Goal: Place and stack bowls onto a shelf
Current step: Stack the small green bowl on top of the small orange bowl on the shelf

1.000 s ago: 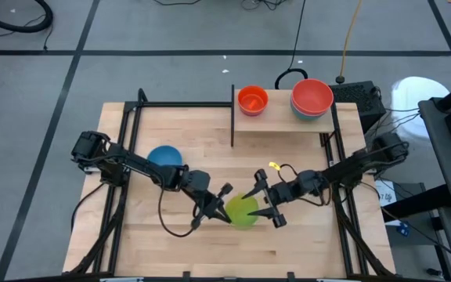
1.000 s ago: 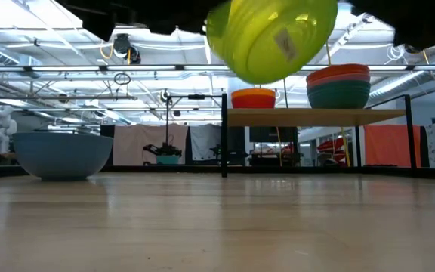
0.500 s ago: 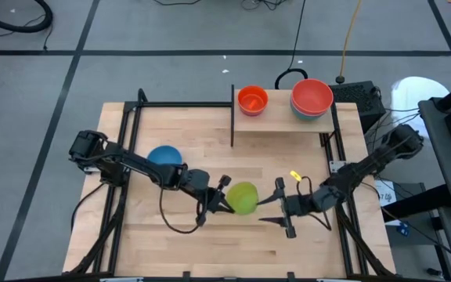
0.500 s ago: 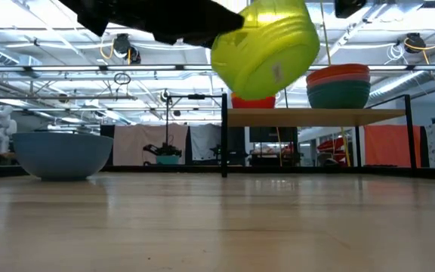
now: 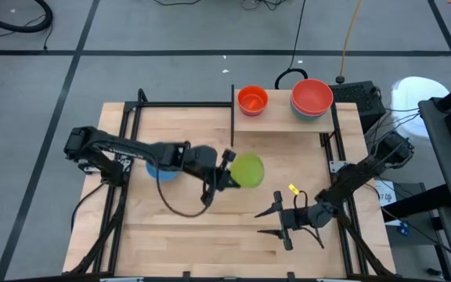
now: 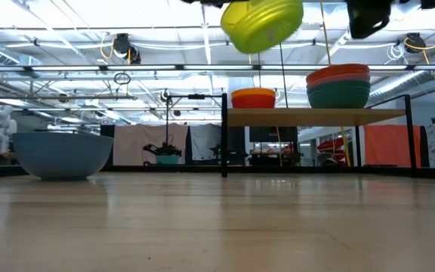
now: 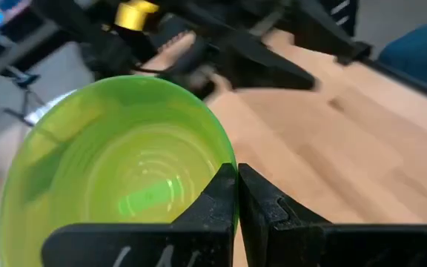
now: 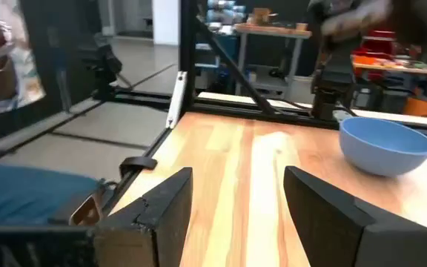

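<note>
The left gripper (image 5: 227, 174) pinches the rim of the lime green bowl (image 5: 247, 170), its two fingers (image 7: 224, 196) pressed together on the bowl's edge. The left arm reaches from the table's left side across the middle, holding the bowl in the air — in the low view it hangs high above the tabletop (image 5: 210, 227), tilted. Partly under that arm, the blue bowl (image 5: 160, 168) sits on the table. Toward the far edge stands the shelf (image 5: 284, 121), bearing an orange bowl (image 5: 252, 99) beside its dark upright panel (image 5: 232, 116) and a red bowl (image 5: 312, 94) nested in a teal bowl (image 6: 339, 94). The right gripper (image 5: 272, 222) hovers near the table's front right, fingers spread and holding nothing — its arm folded back toward the right edge.
</note>
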You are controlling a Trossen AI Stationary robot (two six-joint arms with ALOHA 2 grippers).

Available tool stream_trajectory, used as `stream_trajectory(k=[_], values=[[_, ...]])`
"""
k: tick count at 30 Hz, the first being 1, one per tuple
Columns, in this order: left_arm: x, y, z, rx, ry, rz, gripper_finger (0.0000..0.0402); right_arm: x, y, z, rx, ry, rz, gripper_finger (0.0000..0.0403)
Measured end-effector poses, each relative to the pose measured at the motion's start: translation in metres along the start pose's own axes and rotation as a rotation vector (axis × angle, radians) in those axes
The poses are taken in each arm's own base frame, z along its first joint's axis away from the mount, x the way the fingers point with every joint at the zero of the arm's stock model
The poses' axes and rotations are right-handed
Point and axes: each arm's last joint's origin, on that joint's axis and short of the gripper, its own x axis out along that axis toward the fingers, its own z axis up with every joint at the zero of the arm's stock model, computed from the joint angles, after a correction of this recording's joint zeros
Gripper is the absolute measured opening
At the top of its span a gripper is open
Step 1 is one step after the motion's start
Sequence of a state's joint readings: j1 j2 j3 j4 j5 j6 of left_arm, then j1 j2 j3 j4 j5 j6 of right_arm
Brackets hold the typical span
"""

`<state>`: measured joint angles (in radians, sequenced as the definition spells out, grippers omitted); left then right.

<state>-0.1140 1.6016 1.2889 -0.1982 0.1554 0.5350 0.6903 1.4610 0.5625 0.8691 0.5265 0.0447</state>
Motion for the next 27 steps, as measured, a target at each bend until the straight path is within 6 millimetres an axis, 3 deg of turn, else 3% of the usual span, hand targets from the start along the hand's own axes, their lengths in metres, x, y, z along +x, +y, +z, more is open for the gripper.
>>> stream_trajectory(k=[8,18,27], values=[[-0.037,0.066,0.017,0.057,0.011,0.151,0.0004,0.009,0.002,-0.016,0.046,-0.005,-0.079,0.0205],[-0.079,0.142,0.002,0.020,-0.048,0.347,0.0004,0.013,0.004,-0.020,0.063,-0.039,-0.075,0.0205],[-0.072,0.195,-0.021,-0.065,0.012,0.393,0.0003,0.014,0.004,-0.019,0.071,-0.047,-0.079,0.0205]])
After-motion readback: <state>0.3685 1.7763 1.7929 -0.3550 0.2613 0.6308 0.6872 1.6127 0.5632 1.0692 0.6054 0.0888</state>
